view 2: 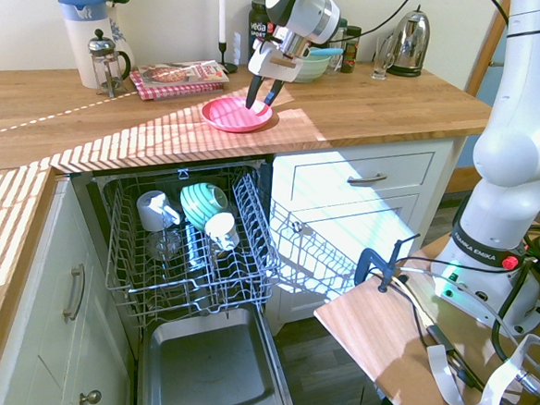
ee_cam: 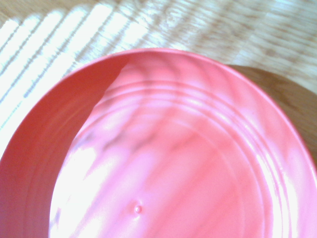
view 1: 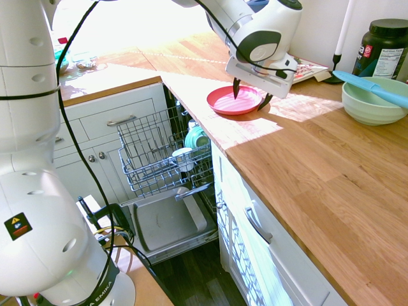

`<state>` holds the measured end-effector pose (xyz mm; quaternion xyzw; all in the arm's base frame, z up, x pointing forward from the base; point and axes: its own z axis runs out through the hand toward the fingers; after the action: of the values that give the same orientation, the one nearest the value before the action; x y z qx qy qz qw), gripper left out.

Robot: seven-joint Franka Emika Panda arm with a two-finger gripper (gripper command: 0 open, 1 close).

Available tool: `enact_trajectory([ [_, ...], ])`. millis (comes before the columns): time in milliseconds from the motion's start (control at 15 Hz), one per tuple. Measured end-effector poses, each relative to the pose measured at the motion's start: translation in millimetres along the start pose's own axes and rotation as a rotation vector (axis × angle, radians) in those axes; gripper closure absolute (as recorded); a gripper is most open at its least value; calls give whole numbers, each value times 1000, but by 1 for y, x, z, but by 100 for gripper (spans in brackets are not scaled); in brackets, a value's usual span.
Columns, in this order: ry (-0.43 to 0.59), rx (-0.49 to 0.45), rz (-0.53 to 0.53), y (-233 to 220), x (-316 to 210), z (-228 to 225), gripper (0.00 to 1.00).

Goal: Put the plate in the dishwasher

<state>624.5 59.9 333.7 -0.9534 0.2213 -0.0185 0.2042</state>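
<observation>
Plate point(view 2: 236, 115), pink-red and round, sits flat on the wooden table point(view 1: 306, 166), just in from the front edge and near the inner corner where the two runs meet. The jaws stand wide at its rim with nothing gripped, one tip over the inside of the plate and the other seemingly just outside it.

The step in hand looks like a rim pinch. I'd keep the rim between the tips, lower straight until the inner tip is just off the plate's floor, then close gently. Pressing down could tip or skid the plate, and the shallow wall gives little to hold, so a slow first lift would show whether the grip is sound.

Below the front edge is the open dishwasher, its wire rack point(view 2: 139, 281) pulled out and its door point(view 2: 207, 370) lowered beneath. The white mug point(view 2: 156, 211), teal bowl point(view 2: 203, 205) and white cup point(view 2: 222, 230) take up the part nearer the table; bare wire toward the outer end offers the easier landing. The plate should clear the table's front edge before it descends, then be turned to suit the tines, away from the rack's raised side.

Behind the plate, near the wall, are the magazine point(view 2: 182, 73), candle holder point(view 2: 226, 59) and green bowl point(view 1: 373, 105). Lifting up and toward the dishwasher avoids them all, with better room for the arm point(view 1: 271, 29).
</observation>
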Motion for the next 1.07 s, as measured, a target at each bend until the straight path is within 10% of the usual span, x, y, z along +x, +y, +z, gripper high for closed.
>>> enact_trajectory([
  [1067, -15, -28, -34, 1, 1, 9, 100],
])
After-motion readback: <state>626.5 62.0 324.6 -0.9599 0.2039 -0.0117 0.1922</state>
